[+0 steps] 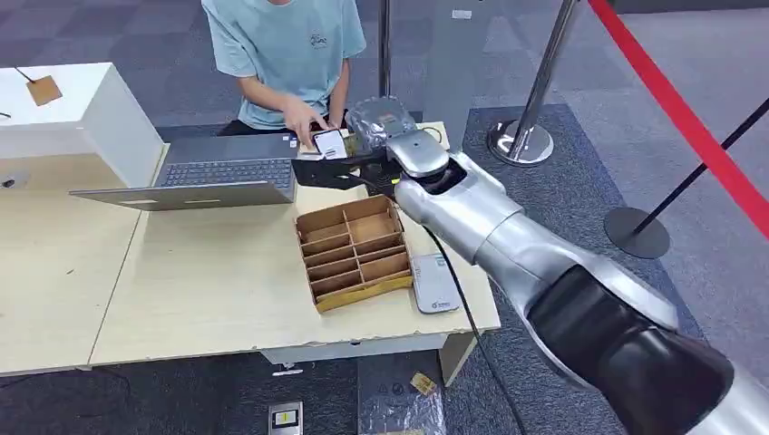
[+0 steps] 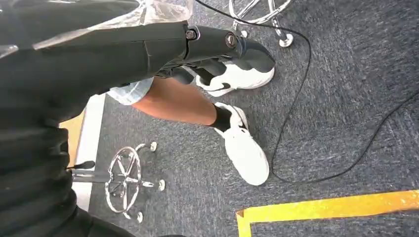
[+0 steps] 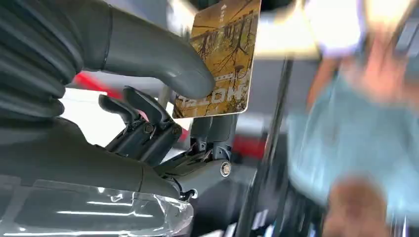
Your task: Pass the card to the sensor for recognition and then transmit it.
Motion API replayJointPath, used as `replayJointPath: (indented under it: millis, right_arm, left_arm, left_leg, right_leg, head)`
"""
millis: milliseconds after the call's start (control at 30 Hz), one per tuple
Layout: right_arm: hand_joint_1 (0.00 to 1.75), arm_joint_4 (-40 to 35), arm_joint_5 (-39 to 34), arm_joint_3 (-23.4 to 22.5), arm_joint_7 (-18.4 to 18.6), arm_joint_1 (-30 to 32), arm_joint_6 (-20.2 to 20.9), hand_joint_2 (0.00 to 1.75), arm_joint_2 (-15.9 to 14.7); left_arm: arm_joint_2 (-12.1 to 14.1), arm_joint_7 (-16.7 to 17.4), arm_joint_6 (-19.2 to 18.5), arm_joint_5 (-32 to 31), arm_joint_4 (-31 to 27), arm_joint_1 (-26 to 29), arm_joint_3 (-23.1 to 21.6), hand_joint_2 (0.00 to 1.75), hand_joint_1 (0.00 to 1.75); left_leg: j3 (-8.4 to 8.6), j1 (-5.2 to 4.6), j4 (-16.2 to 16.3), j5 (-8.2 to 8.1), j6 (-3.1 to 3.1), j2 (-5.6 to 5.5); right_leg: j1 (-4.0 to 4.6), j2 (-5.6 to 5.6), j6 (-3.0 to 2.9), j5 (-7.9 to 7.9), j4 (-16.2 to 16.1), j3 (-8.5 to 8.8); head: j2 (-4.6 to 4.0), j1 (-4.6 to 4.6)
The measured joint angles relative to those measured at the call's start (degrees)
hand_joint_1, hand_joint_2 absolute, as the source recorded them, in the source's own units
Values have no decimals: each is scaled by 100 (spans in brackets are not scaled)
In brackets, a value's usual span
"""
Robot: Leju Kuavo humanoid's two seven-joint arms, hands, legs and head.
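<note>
One firm pinch to report: right hand (image 3: 163, 98) clamping the card (image 3: 225, 54) between thick grey thumb and dark fingers (image 3: 141, 106), with most of the yellow-brown face poking out beyond the thumb tip. No slack in that grip, by the look of the right wrist view. Card upright against the fingers, printed side toward the camera.

Out from there in the head view: right hand (image 1: 358, 170) stretched across the far edge of the table (image 1: 199, 299), past the divided cardboard box (image 1: 354, 254) and right up to the person (image 1: 281, 54) seated behind the laptop (image 1: 204, 177). Person's hand (image 1: 299, 118) just beside the fingertips, next to a mobile phone with a lit white screen.

And the sensor (image 1: 433, 283)? Flat grey-white pad, back on the right side of the box, well apart from the card. So, judging by position alone: looks like the handing-over stage rather than the scan. Cannot confirm from here that recognition went through. Left to do, at the least: release into the person's hand.

Left hand (image 2: 217, 49) hanging low over grey carpet; open.
</note>
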Motion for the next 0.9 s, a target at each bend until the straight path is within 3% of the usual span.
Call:
replayJointPath:
  millis: [133,233,400,600,900]
  right_arm:
    - [175,66,742,-4,37,-93,-1061,175,-96]
    - [175,105,985,-26,13,-92,-1381,175,-166]
    - [175,160,1113,-48,-22,-87,-1507,175,-241]
    - [175,160,1516,-197,-162,41,-2166,175,-306]
    - [175,219,1673,-348,-260,298,-2124,175,-317]
  left_arm:
    - [-2,48,-9,-33,0,-1,-4,175,0]
    - [-2,94,-13,-33,0,0,-9,175,0]
    - [-7,98,-26,-35,0,0,-11,175,0]
    - [-24,118,-76,-85,0,-1,-28,175,0]
    - [-24,68,-76,-120,0,-3,-48,175,0]
  left_leg:
    - [0,0,0,0,0,-1]
    - [0,0,0,0,0,1]
    - [0,0,2,0,0,0]
    - [1,0,1,0,0,0]
    - [-1,0,1,0,0,1]
  right_leg:
    - [0,0,0,0,-2,1]
    - [0,0,0,0,-2,1]
    - [0,0,0,1,-1,0]
    - [0,0,0,0,-1,0]
    - [0,0,0,1,-1,0]
  head:
    - [0,2]
    - [0,0]
    - [0,2]
    - [0,2]
    - [0,2]
